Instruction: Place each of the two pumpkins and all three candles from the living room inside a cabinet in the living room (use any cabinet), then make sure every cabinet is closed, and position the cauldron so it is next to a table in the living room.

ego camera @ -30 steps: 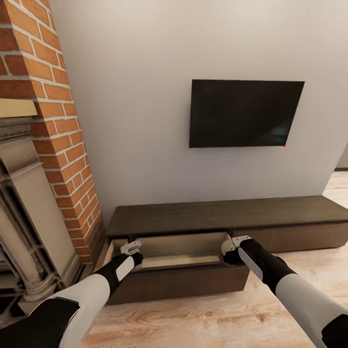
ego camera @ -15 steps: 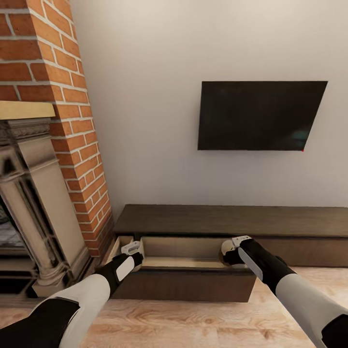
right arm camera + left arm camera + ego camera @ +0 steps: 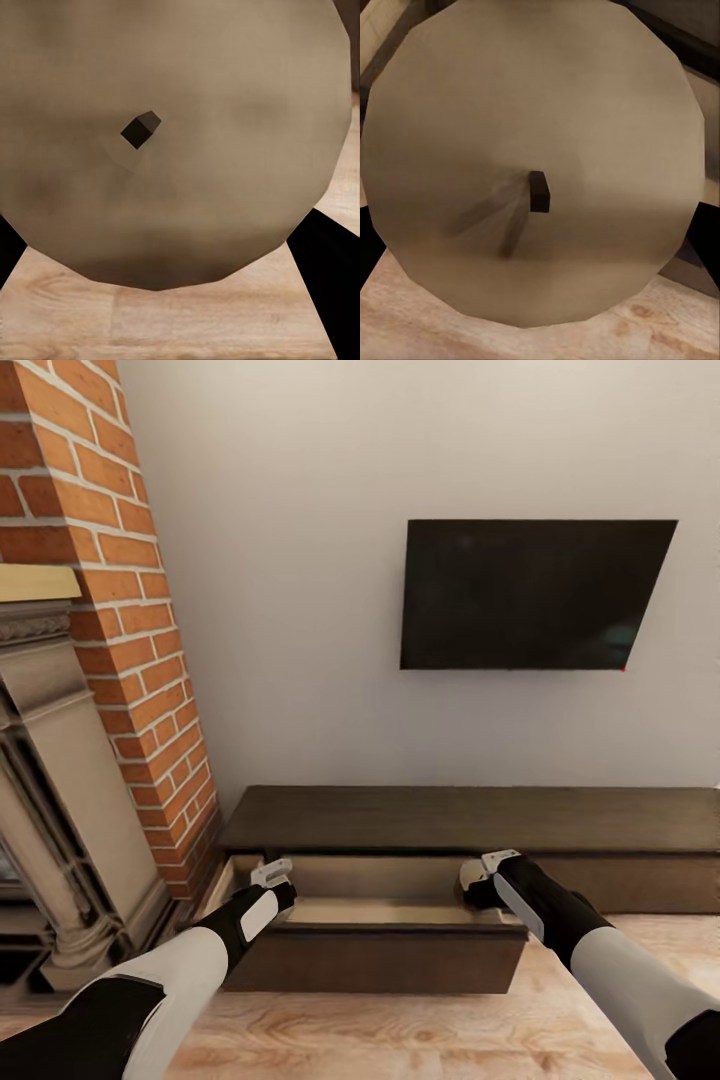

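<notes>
Two candles fill your wrist cameras, one per arm: a tan disc with a dark wick stub sits close against the left lens [image 3: 536, 161], another against the right [image 3: 169, 142]. Each claw looks clamped on its candle, judging by how near the wax sits to the lens, though the fingers themselves are hidden.

From the head camera, the left gripper [image 3: 272, 876] hangs at the near left corner of the open drawer [image 3: 380, 910], and the right gripper [image 3: 478, 880] hangs at its near right corner, a pale round shape just visible ahead of it. That drawer belongs to the cabinet [image 3: 450, 815], the long dark unit against the wall below the television [image 3: 535, 595], with the brick fireplace [image 3: 90, 660] just beside the drawer's left end. The drawer's pale inside lies bare between your two arms.

To finish this placement cleanly, you probably want each candle carried past the drawer's front lip and lowered toward its floor before letting go, so neither lands on the rim or rolls out onto the wood floor [image 3: 400, 1030]. Keep both well inside the side walls, leaving the drawer free to slide shut afterward.
</notes>
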`<state>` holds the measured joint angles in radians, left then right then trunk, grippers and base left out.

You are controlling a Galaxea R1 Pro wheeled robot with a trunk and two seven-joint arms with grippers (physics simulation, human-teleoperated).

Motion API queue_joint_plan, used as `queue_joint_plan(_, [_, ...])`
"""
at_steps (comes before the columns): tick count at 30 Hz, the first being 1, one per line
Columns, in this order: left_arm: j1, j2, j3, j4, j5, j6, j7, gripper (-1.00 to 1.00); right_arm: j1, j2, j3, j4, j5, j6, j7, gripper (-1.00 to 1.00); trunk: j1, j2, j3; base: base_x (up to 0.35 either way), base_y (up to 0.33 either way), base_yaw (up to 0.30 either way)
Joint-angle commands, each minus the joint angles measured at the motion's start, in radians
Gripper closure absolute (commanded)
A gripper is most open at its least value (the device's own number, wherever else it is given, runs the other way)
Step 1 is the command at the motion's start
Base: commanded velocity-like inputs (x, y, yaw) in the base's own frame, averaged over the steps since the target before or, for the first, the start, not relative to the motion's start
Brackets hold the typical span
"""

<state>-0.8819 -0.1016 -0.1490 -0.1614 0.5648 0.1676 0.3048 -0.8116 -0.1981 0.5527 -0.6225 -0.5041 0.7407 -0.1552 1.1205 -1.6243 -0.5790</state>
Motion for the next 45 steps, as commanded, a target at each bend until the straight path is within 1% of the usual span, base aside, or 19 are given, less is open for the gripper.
queue_joint_plan(1, [0.000, 0.000, -0.009, -0.003, 0.006, 0.006, 0.007, 1.00, -0.001, -0.001, 0.007, -0.001, -0.012, 0.002, -0.009, 1.00, 0.000, -0.001, -0.002, 0.207, 0.186, -0.043])
queue_joint_plan(7, [0.000, 0.000, -0.009, -0.003, 0.006, 0.005, 0.007, 1.00, -0.001, -0.001, 0.007, 0.003, -0.011, 0.001, -0.009, 1.00, 0.000, -0.001, -0.003, 0.222, 0.210, -0.014])
queue_joint_plan(14, [0.000, 0.000, -0.009, -0.003, 0.006, 0.004, 0.007, 1.00, -0.001, -0.001, 0.007, 0.021, -0.011, 0.000, -0.009, 1.00, 0.000, -0.001, -0.003, 0.045, 0.043, -0.001])
queue_joint_plan(16, [-0.012, -0.010, 0.003, -0.008, 0.014, -0.001, 0.003, 1.00, -0.012, -0.001, 0.019, 0.010, -0.026, 0.011, 0.003, 1.00, 0.000, -0.001, -0.003, 0.000, 0.000, 0.000])
queue_joint_plan(20, [-0.011, -0.008, 0.001, -0.012, 0.011, 0.000, 0.002, 1.00, -0.033, 0.000, 0.041, -0.013, -0.027, 0.010, 0.005, 1.00, 0.000, -0.001, -0.003, 0.000, 0.000, 0.000])
queue_joint_plan(23, [-0.010, -0.001, -0.004, -0.016, 0.009, 0.001, 0.001, 1.00, -0.027, 0.017, 0.040, -0.024, -0.028, 0.009, 0.006, 1.00, 0.000, -0.001, -0.003, 0.000, 0.000, 0.000])
queue_joint_plan(28, [-0.009, 0.000, -0.004, -0.016, 0.008, 0.001, 0.000, 1.00, -0.025, 0.044, 0.040, -0.028, -0.024, 0.009, 0.006, 1.00, -0.019, 0.034, 0.013, 0.000, 0.000, 0.000])
queue_joint_plan(29, [-0.009, 0.000, -0.004, -0.017, 0.008, 0.001, 0.000, 1.00, -0.025, 0.044, 0.039, -0.029, -0.024, 0.009, 0.006, 1.00, -0.023, 0.041, 0.016, 0.000, 0.000, 0.000])
queue_joint_plan(42, [-0.009, 0.002, -0.004, -0.018, 0.005, 0.001, 0.002, 1.00, -0.024, 0.045, 0.034, -0.029, -0.025, 0.009, 0.008, 1.00, -0.023, 0.041, 0.016, 0.002, 0.000, 0.000])
queue_joint_plan(45, [-0.009, 0.002, -0.004, -0.018, 0.005, 0.001, 0.001, 1.00, -0.024, 0.045, 0.033, -0.029, -0.025, 0.009, 0.010, 1.00, -0.023, 0.041, 0.016, 0.160, 0.040, 0.000])
